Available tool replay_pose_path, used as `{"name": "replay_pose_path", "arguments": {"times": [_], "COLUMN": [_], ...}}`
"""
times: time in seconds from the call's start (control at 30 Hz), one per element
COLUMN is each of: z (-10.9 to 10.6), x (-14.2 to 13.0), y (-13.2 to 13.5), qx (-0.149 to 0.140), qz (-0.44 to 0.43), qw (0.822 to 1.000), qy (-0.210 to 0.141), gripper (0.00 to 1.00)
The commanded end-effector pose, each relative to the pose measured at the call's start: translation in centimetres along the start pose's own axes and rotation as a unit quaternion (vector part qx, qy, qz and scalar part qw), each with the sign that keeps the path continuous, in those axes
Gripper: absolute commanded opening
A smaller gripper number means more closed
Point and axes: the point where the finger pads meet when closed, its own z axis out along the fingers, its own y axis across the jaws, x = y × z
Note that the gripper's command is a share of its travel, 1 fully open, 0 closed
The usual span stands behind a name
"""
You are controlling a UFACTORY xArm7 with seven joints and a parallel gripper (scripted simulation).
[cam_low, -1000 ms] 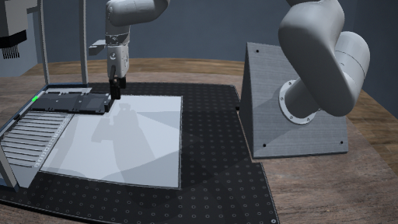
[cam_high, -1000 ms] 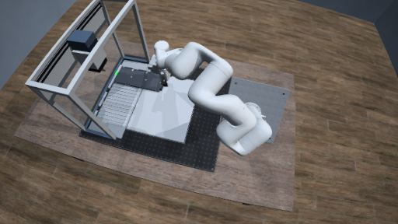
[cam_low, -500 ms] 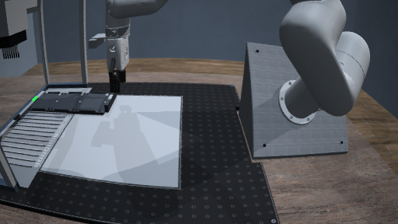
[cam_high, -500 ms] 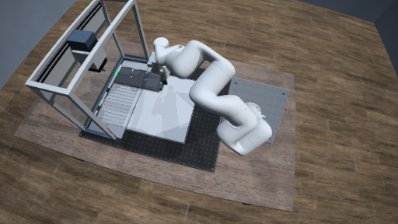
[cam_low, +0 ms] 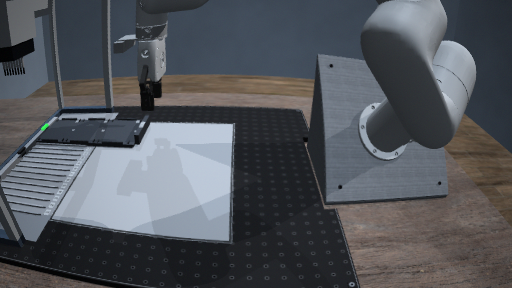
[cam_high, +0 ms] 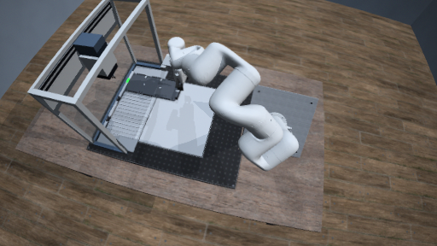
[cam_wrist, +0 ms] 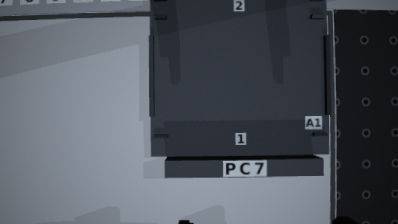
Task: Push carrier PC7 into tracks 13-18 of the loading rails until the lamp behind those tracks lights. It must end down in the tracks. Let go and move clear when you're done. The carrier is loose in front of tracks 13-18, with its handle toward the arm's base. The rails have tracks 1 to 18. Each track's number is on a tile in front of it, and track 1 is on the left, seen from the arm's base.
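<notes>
Carrier PC7 (cam_high: 151, 86) (cam_low: 90, 131) (cam_wrist: 240, 75) is a dark flat plate lying over the far-end tracks of the loading rails (cam_high: 130, 113) (cam_low: 43, 173). It looks level; the track edges under it are hidden. Its handle (cam_low: 142, 131) (cam_wrist: 200, 167), with the PC7 label, sticks out over the white plate toward the arm's base. A green lamp (cam_high: 128, 80) (cam_low: 45, 126) is lit behind the carrier. My gripper (cam_high: 178, 81) (cam_low: 152, 97) (cam_wrist: 264, 221) is open and empty. It hangs above and just base-side of the handle, apart from it.
A grey frame (cam_high: 90, 85) stands around the rails, with a dark head (cam_high: 90, 43) hanging from it; the head's row of pins (cam_low: 13, 67) shows in the exterior view. A white plate (cam_high: 183, 128) (cam_low: 200, 200) lies in front of the rails on a black perforated board (cam_high: 222, 158) (cam_low: 270, 200).
</notes>
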Motion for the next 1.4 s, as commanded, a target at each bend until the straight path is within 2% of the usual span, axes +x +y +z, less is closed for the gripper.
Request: {"name": "replay_pose_path", "arguments": {"times": [0.0,1.37], "z": [-1.0,-6.9], "x": [0.1,0.1], "y": [0.1,0.1], "qx": [-0.002,-0.002], "qz": [0.0,0.0], "qw": [1.0,1.0], "qy": [0.002,0.002], "gripper": [0.82,0.82]}}
